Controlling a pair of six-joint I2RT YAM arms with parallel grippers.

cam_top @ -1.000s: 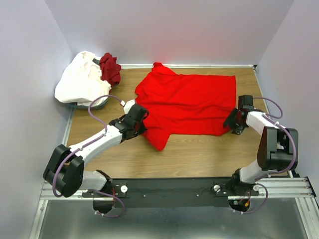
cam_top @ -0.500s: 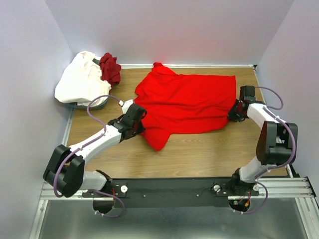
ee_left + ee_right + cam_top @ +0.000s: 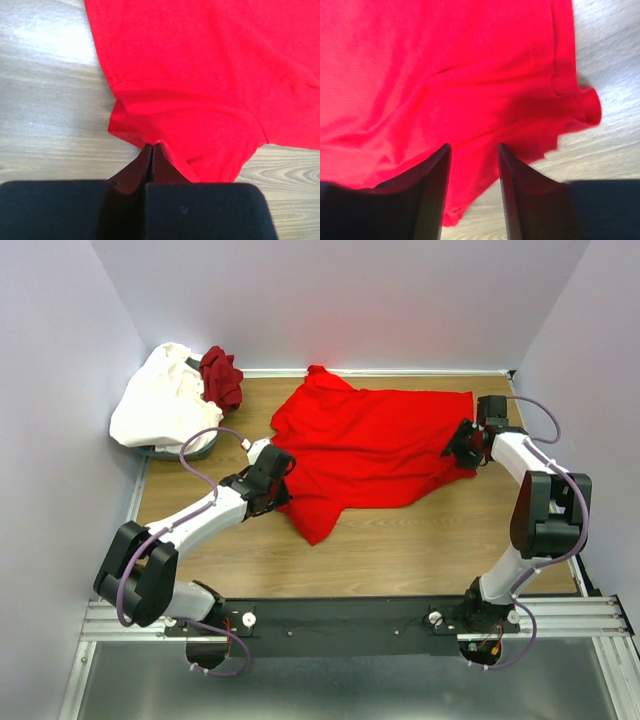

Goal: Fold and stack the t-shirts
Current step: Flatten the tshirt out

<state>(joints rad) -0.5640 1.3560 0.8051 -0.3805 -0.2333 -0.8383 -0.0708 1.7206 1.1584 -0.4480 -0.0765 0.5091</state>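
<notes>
Tabletop (image 3: 400, 540) between pale walls (image 3: 350, 300) bears red t-shirt (image 3: 380, 445); left tool (image 3: 152, 146) pinches it, right tool (image 3: 474, 148) gapes.

1. Bright red t-shirt (image 3: 385, 445): matt cloth, softly creased.
2. Table (image 3: 400, 540) beneath it: pale wood grain, smooth, faint sheen.
3. White t-shirt (image 3: 158, 405) and maroon t-shirt (image 3: 221, 377), left of it: matt, crumpled cloth.
4. Right gripper (image 3: 474, 147) fingers (image 3: 432, 190): dark, smooth, glossy.
</notes>
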